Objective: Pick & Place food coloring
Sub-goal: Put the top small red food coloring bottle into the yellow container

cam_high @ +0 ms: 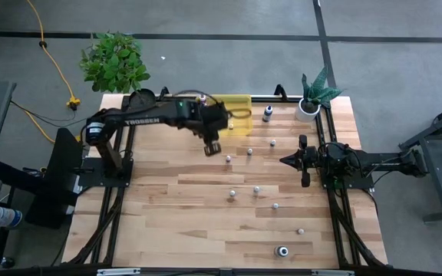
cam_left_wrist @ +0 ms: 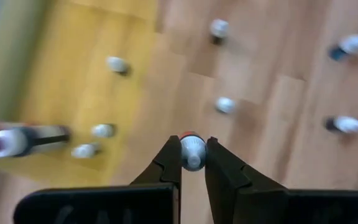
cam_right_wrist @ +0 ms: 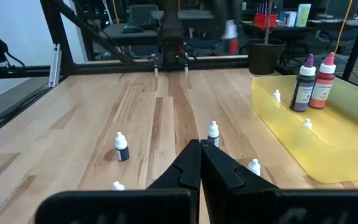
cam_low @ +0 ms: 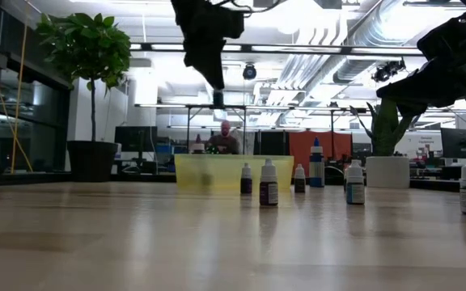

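White-capped food coloring bottle (cam_left_wrist: 192, 151) clamped between left pincer (cam_left_wrist: 192, 163) fingers, above the wooden table (cam_high: 175, 199).

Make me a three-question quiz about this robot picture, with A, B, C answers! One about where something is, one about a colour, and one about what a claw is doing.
1. Where does the white plant pot stand?
A. at a far corner of the table
B. inside the bin
C. on the floor

2. What colour is the see-through bin?
A. blue
B. yellow
C. red

3. What is the left gripper doing?
A. hanging open, holding nothing
B. gripping the plant
C. pinching a small white-capped bottle

Answers:
1 A, the high view shows the pot at the far corner on the right arm's side.
2 B, the low and right wrist views show it yellow.
3 C, the left wrist view shows the bottle between its fingers.
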Controlling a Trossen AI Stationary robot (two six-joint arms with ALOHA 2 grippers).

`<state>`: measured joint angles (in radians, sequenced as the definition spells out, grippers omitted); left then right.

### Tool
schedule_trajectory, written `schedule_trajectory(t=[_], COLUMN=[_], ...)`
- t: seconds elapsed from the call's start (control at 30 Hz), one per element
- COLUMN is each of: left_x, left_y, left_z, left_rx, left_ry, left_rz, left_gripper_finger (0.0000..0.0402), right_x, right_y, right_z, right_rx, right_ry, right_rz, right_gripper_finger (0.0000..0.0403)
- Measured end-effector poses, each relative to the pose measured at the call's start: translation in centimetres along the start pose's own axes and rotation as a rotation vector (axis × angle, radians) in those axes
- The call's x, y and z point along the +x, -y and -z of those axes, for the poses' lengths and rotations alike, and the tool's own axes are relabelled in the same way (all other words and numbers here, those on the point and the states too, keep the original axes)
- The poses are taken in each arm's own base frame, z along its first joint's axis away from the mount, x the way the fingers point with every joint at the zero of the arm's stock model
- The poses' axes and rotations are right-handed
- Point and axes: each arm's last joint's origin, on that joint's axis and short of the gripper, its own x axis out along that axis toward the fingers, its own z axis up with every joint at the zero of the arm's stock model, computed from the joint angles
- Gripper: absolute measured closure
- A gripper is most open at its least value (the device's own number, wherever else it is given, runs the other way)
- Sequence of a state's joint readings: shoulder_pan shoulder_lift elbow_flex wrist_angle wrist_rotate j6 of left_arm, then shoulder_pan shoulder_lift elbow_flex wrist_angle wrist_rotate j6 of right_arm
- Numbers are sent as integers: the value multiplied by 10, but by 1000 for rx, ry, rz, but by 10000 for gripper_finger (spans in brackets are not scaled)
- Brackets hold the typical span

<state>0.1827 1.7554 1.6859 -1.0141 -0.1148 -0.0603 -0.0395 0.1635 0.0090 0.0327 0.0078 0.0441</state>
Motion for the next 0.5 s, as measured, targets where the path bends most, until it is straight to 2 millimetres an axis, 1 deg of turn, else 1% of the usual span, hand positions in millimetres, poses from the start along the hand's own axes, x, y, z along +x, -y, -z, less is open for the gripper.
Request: schedule_trajectory(t=[0.13, 0.2, 0.33, 0.5], left_x=[2, 8, 29, 62], left_y=[-23, -33, -52, -73], left_z=[-4, -7, -10, -11], left_rx=[-59, -84, -148, -303], left_ry=[25, 35, 24, -4], left_rz=[-40, -54, -77, -105], left_gripper_finger=[374, 374, 374, 374], right_x=[0, 0, 0, 0], right_y=[0, 0, 0, 0], right_z=[0, 0, 0, 0], right_rx=[0, 0, 0, 0], right_ry=[1, 0, 1, 1], right_rz=[0, 0, 0, 0], right_gripper_finger=[402, 402, 402, 402])
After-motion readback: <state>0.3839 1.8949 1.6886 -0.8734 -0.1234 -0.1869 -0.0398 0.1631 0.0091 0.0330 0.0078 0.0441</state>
